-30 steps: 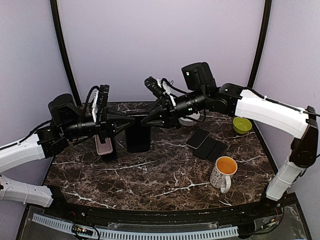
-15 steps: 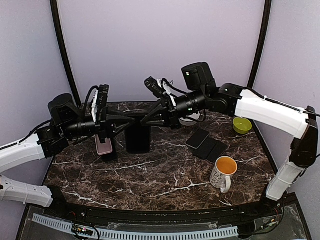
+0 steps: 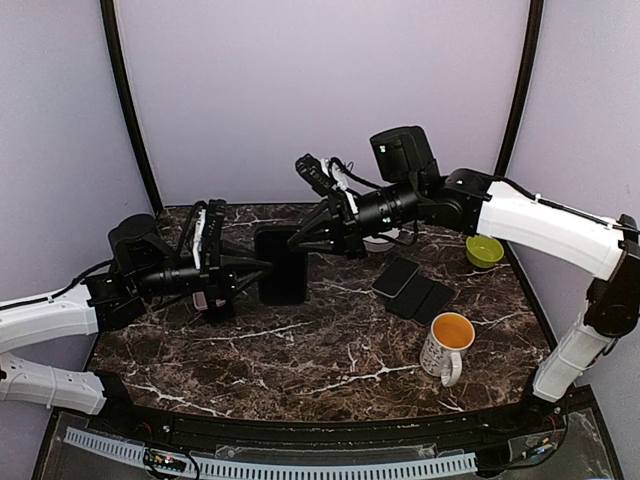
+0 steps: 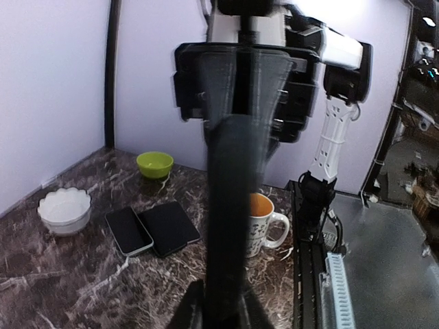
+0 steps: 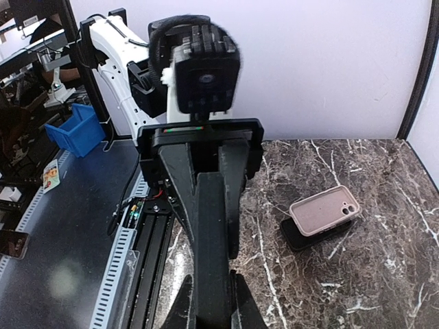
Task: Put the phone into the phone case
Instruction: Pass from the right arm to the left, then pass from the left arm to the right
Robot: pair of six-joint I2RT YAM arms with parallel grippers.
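Observation:
A black phone case [image 3: 284, 270] is held upright above the table between both arms. Whether a phone sits inside it I cannot tell. My left gripper [image 3: 262, 268] pinches its left edge, and in the left wrist view the case [image 4: 230, 205] rises edge-on from between those fingers [image 4: 221, 310]. My right gripper [image 3: 301, 240] is shut on its upper right corner, fingers hugging both faces [image 5: 211, 301]. A phone with a pale rim [image 4: 129, 229] lies flat on the table beside a black one [image 4: 168, 226].
A pink phone case [image 5: 324, 210] lies on a black slab [image 5: 302, 236] at the table's left. A white mug with an orange inside [image 3: 446, 346] stands front right. A green bowl [image 3: 484, 250] and a white bowl [image 4: 64, 210] sit at the back right.
My left arm has dropped lower. The black case has shifted slightly up and to the right. My right gripper has closed tighter on it.

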